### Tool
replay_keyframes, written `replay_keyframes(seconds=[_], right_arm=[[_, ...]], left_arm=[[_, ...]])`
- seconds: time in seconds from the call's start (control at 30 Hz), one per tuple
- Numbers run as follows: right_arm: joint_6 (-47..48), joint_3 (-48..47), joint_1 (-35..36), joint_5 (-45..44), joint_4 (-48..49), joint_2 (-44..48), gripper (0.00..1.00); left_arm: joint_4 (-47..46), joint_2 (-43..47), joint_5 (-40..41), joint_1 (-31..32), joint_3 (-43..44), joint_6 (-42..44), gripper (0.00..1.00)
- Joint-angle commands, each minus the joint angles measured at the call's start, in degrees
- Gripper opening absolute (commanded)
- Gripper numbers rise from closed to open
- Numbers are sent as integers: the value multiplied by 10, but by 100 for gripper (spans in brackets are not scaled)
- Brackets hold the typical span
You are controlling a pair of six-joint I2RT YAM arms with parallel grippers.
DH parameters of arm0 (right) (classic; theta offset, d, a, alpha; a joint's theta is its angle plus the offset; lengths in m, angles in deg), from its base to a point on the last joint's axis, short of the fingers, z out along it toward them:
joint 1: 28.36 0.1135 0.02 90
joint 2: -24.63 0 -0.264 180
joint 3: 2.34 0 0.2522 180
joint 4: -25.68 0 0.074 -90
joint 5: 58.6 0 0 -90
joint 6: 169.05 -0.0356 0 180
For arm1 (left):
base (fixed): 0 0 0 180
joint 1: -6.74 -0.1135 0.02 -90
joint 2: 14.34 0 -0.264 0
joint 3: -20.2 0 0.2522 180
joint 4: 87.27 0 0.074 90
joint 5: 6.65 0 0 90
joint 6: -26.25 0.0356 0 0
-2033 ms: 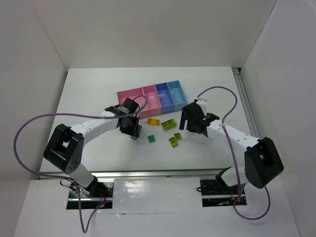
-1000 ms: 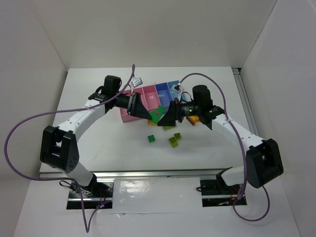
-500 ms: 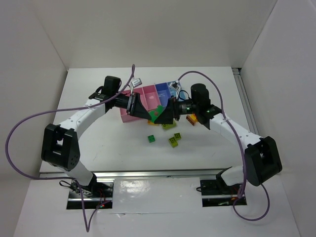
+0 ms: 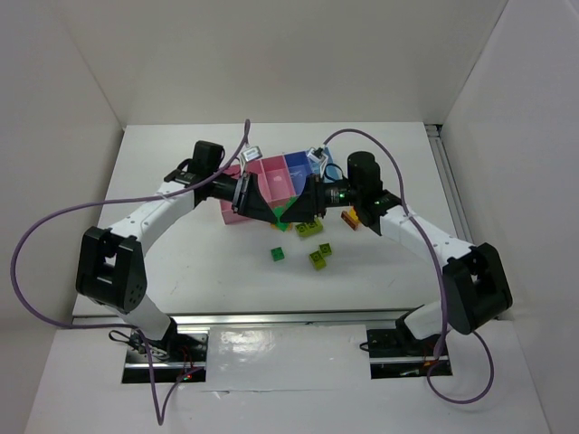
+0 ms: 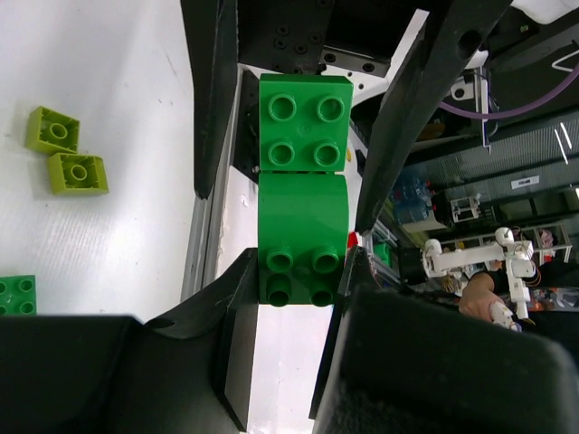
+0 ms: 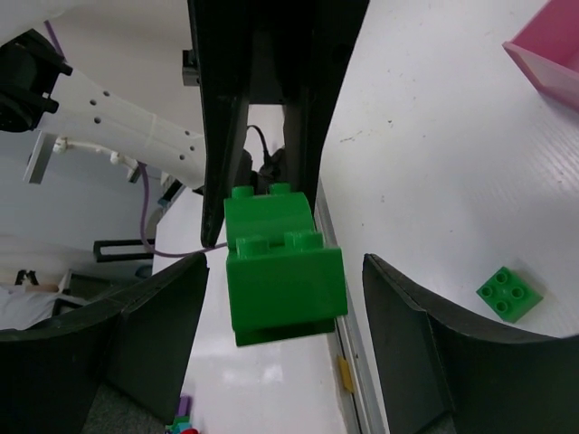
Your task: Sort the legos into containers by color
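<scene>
White table [image 4: 163, 181] across the middle of the top view. At its far centre, a row of joined containers [image 4: 274, 165]. Pink walls on the left, then a violet-blue bin [image 4: 297, 165], with a light blue one partly hidden under the right arm. Insides partly covered by the two arms, but what shows looks empty. One pink corner also at the upper right of the right wrist view.

Left claw [image 4: 276, 210] just below the bins in the frame, reaching rightward. Clamped on a dark green lego piece [image 5: 303, 208], pinched at its lower end between both fingers [image 5: 237, 316] in the left wrist view and carried off the table. Right claw [image 6: 285, 271] facing it from the right, parted and straddling the far end of the same piece. A thin gap on either side, no hold on it.

Loose legos on the table lower in the frame:
- a lime-green brick [image 4: 309, 228] right under the claws
- a pair of lime-green bricks [image 4: 317, 260] close together
- a small dark green brick [image 4: 279, 254] to their left
- an orange brick [image 4: 351, 217] beside the right arm
</scene>
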Motion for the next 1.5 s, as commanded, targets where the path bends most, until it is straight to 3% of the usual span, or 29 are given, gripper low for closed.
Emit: replay_keyframes(seconds=[0.0,0.1,0.17,0.2,0.27,0.37,0.4,0.67,0.73,0.8,0.9,0.93,1.23,1.27,1.33,1.37,1.4,1.47], right_arm=[[-28,-16,8,21,67,-9,76],[-34,-16,14,21,78,-14,76],[-34,-16,14,26,78,-14,62],[-34,-16,14,26,78,-14,47],[-34,-16,14,26,73,-14,44],[-20,-16,14,26,49,-14,49],[-12,-16,14,26,40,-14,58],[2,-11,14,21,14,-9,57],[2,-11,8,21,14,-9,46],[2,-11,8,8,14,-9,25],[2,-11,2,0,14,-9,10],[2,-6,-6,-5,6,-3,0],[45,6,-51,-18,-64,10,0],[45,0,-57,-26,-72,15,0],[71,-13,-57,-89,-127,15,0],[77,-19,-57,-121,-149,15,0],[84,-24,-57,-151,-184,10,0],[84,-31,-57,-231,-205,4,0]], left_arm=[[7,0,-34,9,12,34,0],[7,0,-34,14,12,34,0],[7,0,-29,14,18,34,0],[7,0,-23,14,18,34,0],[7,0,-23,14,30,34,0],[7,-5,-10,14,35,28,0],[-6,-5,-3,14,35,20,0],[-41,-16,-3,9,41,-16,0],[-41,-22,-3,9,46,-16,0],[-46,-22,-3,9,46,-16,0],[-46,-22,3,3,46,-16,0],[-46,-22,3,-4,46,-16,0],[-41,-45,57,-44,60,-37,0],[-41,-45,72,-49,72,-37,0],[38,-60,196,-55,93,-29,0],[72,-69,270,-55,110,-20,0],[100,-79,431,-55,141,-20,0],[156,-109,551,-49,163,-56,0]])
